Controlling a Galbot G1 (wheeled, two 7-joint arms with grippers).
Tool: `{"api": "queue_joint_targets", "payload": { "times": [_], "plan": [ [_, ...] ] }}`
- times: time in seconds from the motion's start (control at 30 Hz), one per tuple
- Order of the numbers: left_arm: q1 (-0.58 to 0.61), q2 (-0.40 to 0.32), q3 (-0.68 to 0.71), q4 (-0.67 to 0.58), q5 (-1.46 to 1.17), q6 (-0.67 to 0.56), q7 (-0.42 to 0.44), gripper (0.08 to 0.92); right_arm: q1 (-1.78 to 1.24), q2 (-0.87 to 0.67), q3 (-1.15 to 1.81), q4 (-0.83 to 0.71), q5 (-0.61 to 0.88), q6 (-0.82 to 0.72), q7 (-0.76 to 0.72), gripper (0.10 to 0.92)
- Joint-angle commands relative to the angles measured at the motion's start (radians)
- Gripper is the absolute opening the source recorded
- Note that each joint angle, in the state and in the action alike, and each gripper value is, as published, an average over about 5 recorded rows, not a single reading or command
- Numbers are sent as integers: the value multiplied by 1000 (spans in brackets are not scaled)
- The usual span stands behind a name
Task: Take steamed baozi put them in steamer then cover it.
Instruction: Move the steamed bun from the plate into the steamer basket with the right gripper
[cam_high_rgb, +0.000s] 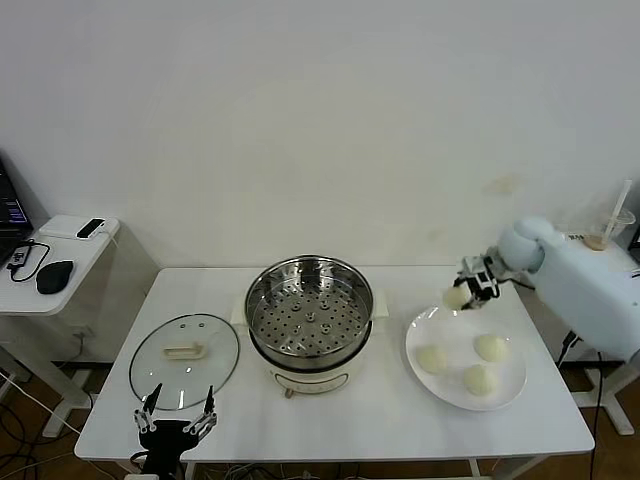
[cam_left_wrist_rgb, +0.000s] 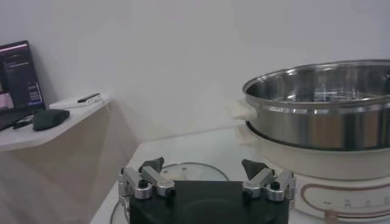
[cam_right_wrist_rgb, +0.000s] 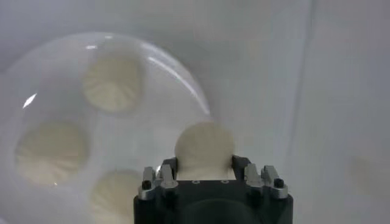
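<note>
My right gripper (cam_high_rgb: 463, 294) is shut on one steamed baozi (cam_high_rgb: 456, 297), a cream-white bun held just above the far left rim of the white plate (cam_high_rgb: 455, 335). In the right wrist view the bun (cam_right_wrist_rgb: 204, 149) sits between the gripper (cam_right_wrist_rgb: 204, 163) fingers, with three more baozi (cam_right_wrist_rgb: 113, 82) on the plate (cam_right_wrist_rgb: 61, 61) below. The steel steamer (cam_high_rgb: 309, 310) stands open at the table's centre, its perforated tray bare. The glass cover (cam_high_rgb: 184, 360) lies flat to its left. My left gripper (cam_high_rgb: 177, 413) hangs open at the front left, beside the cover (cam_left_wrist_rgb: 189, 170).
A low side table (cam_high_rgb: 60, 265) at the far left carries a mouse, a laptop and a phone. A cup with a straw (cam_high_rgb: 605, 232) stands behind my right arm. The steamer's cream base (cam_left_wrist_rgb: 329, 182) is near my left gripper (cam_left_wrist_rgb: 204, 165).
</note>
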Motion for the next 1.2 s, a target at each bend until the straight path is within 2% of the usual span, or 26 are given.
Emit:
{"api": "queue_joint_targets", "payload": {
  "times": [0.03, 0.37, 0.53, 0.8, 1.2],
  "plan": [
    [-1, 2, 1, 2, -2, 1, 1, 823, 227, 3, -134, 77, 139, -10, 1, 577],
    [5, 9, -10, 0, -12, 2, 2, 823, 381, 217, -297, 47, 343, 17, 115, 573],
    [8, 12, -29, 1, -21, 3, 1, 823, 379, 325, -367, 34, 359, 112, 170, 569],
    [7, 7, -38, 3, -19, 2, 3, 823, 352, 430, -493, 50, 289, 257, 194, 569],
    [2, -7, -53, 3, -21, 3, 2, 823, 250, 567, -501, -176, -74, 540, 259, 570]
  ]
}}
